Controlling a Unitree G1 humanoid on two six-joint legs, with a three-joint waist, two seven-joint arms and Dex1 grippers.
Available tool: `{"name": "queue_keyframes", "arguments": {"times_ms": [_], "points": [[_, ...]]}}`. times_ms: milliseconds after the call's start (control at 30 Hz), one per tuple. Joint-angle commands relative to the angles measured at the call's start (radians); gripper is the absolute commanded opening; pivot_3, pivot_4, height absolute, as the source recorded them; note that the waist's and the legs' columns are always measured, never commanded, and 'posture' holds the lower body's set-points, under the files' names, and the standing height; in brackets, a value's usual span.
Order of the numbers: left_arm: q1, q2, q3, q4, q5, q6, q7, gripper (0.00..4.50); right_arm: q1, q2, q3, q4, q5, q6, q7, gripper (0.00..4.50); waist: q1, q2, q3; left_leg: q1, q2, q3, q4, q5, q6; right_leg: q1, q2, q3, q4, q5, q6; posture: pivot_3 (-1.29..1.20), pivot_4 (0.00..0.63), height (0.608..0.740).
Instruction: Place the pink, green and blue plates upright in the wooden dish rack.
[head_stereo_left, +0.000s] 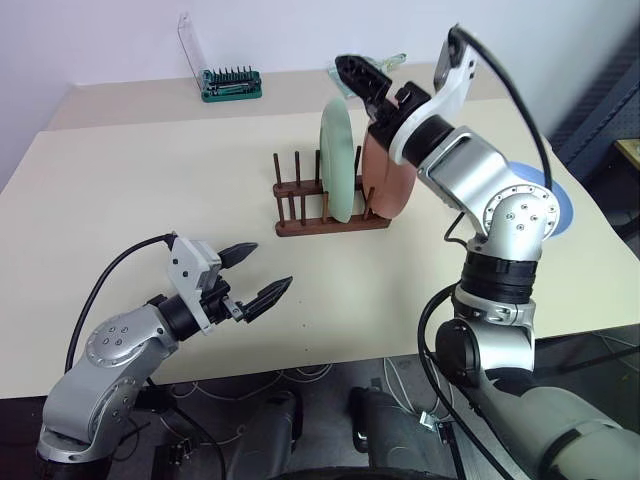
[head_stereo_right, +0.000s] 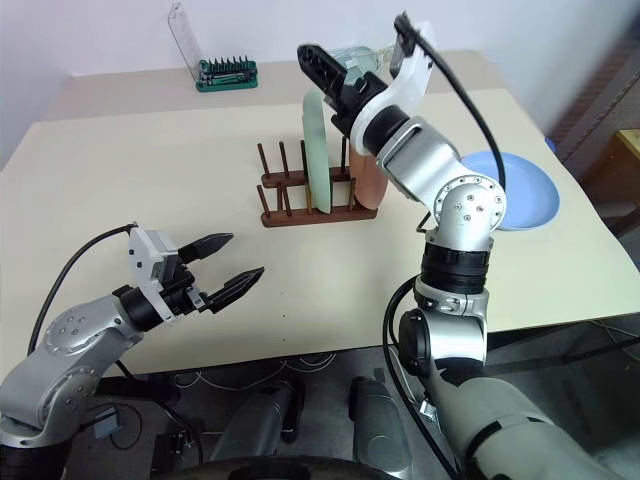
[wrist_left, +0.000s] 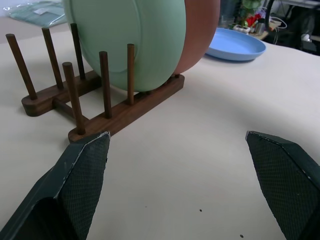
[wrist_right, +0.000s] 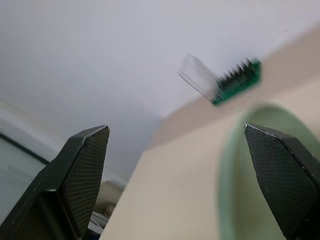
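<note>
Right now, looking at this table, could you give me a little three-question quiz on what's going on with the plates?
1. True or false: the green plate stands upright in the wooden dish rack.
2. Which plate lies flat on the table? A pink, B green, C blue.
3. Fill in: beside the green plate, the rack holds the ____ plate.

Key
1. True.
2. C: the blue plate lies flat, off to the rack's right.
3. Pink: the pink plate stands there, just below the right gripper, its fingers open.
</note>
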Motion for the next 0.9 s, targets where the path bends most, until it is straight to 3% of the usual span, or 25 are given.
{"name": "queue_keyframes", "arguments": {"times_ms": [33,100,233,367,467,567,633,900], "points": [[-0.013,-0.005,-0.005,-0.008,0.002,-0.017,0.0,4.5,-0.057,-0.067,-0.008,-0.069,0.013,0.0,0.077,4.38,0.0,0.0,0.0,0.0,0.0,0.0,0.0,0.0,0.0,0.0,0.0,0.0,-0.001,0.0,0.0,0.0,0.15,0.74],[-0.015,-0.007,-0.01,-0.01,0.006,-0.017,-0.001,4.5,-0.077,-0.175,-0.006,-0.097,-0.045,-0.019,0.185,4.38,0.005,0.002,0.001,-0.001,0.0,0.0,0.0,0.0,0.0,0.0,0.0,0.0,-0.002,0.0,0.0,0.0,0.15,0.74],[-0.03,-0.001,-0.037,0.003,0.004,-0.02,-0.03,4.5,0.038,-0.598,0.087,-0.133,-0.397,-0.155,0.517,4.38,0.03,0.004,0.002,-0.01,-0.002,0.0,0.004,-0.003,0.005,-0.003,0.0,-0.004,-0.007,0.0,0.004,0.0,0.15,0.74],[-0.056,-0.004,-0.062,0.026,0.003,-0.026,-0.053,4.5,0.161,-0.777,0.021,-0.018,-0.526,-0.21,0.612,4.45,0.024,0.002,0.001,-0.01,-0.003,0.004,0.004,-0.006,0.009,-0.001,-0.004,-0.002,-0.011,0.001,0.008,0.0,0.15,0.74],[-0.097,-0.01,-0.095,0.054,0.001,-0.023,-0.08,4.5,0.365,-0.905,0.059,-0.004,-0.674,-0.263,0.729,4.45,0.029,0.004,0.002,-0.01,-0.003,0.006,0.005,-0.006,0.009,-0.002,-0.005,0.0,-0.01,0.001,0.007,0.0,0.15,0.74],[-0.133,-0.014,-0.125,0.073,0.003,-0.022,-0.102,4.5,0.567,-0.969,0.142,-0.054,-0.784,-0.317,0.84,4.45,0.03,0.005,0.001,-0.01,-0.001,0.006,0.005,-0.006,0.009,-0.001,-0.005,-0.002,-0.011,0.0,0.007,0.0,0.15,0.74],[-0.157,-0.015,-0.148,0.079,0.003,-0.02,-0.12,4.5,0.641,-0.952,0.207,-0.045,-0.859,-0.357,0.859,4.45,0.023,0.005,0.001,-0.01,-0.001,0.006,0.006,-0.006,0.009,-0.001,-0.006,-0.002,-0.01,0.0,0.007,0.0,0.15,0.74],[-0.184,-0.015,-0.185,0.066,-0.003,-0.004,-0.143,4.5,0.616,-0.801,0.307,0.189,-1.075,-0.493,0.801,4.45,0.026,0.007,0.002,-0.008,0.0,0.008,0.009,-0.005,0.009,0.001,-0.005,-0.002,-0.009,0.003,0.007,0.0,0.15,0.74]]}}
